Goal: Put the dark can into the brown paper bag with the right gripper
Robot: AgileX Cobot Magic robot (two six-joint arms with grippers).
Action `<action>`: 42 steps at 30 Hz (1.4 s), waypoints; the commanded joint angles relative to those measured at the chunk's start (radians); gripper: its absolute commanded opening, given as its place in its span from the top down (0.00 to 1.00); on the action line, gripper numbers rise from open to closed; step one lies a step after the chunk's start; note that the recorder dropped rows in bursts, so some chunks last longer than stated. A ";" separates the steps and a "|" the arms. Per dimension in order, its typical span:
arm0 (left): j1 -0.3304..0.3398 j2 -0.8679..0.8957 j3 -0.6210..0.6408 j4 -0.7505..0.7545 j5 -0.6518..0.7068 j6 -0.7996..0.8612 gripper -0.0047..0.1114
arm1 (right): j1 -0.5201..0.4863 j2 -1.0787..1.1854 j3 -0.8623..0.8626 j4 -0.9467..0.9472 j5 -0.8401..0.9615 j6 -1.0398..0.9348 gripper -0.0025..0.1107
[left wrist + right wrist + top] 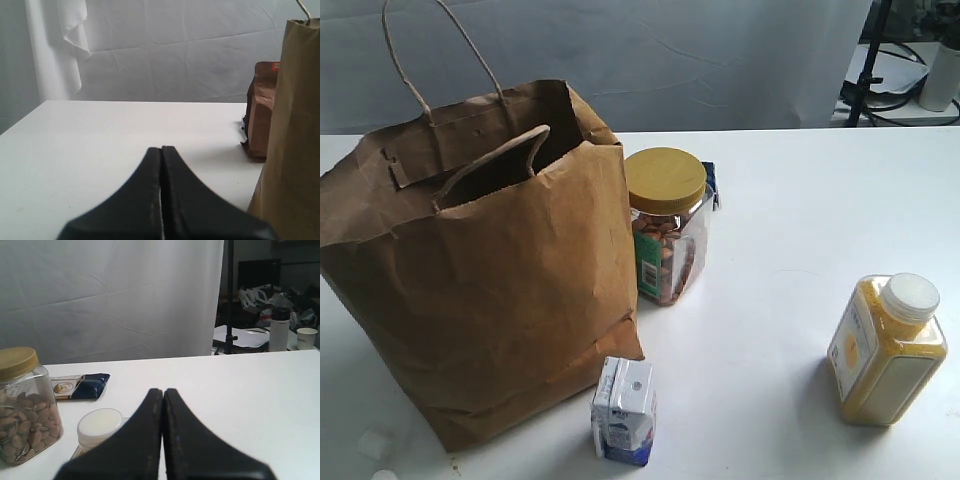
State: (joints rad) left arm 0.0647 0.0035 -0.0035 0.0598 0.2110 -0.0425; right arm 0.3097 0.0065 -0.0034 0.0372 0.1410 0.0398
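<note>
The brown paper bag (490, 290) stands open on the left of the white table, its cord handles up; one side of the bag (295, 130) fills the edge of the left wrist view. The dark can shows in no view; it is hidden or out of frame. My right gripper (163, 391) is shut with nothing between its black fingers, hovering over the table close to a white bottle cap (100, 424). My left gripper (161, 149) is also shut and empty, well above bare table beside the bag. Neither arm appears in the exterior view.
A yellow-lidded nut jar (667, 235) stands right of the bag, a dark blue packet (80, 385) behind it. A yellow white-capped bottle (885, 350) stands at the right, a small white-blue carton (623, 410) before the bag. A brown pouch (260, 112) stands behind the bag.
</note>
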 commanded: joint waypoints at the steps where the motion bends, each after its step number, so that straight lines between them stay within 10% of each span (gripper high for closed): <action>1: -0.008 -0.003 0.004 0.003 -0.008 -0.003 0.96 | -0.009 -0.006 0.003 0.012 0.006 -0.014 0.98; 42: -0.008 -0.003 0.004 0.003 -0.008 -0.003 0.96 | -0.060 -0.006 0.003 0.015 0.001 -0.011 0.98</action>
State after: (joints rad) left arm 0.0647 0.0035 -0.0035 0.0598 0.2092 -0.0425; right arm 0.2564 0.0065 -0.0034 0.0476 0.1445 0.0315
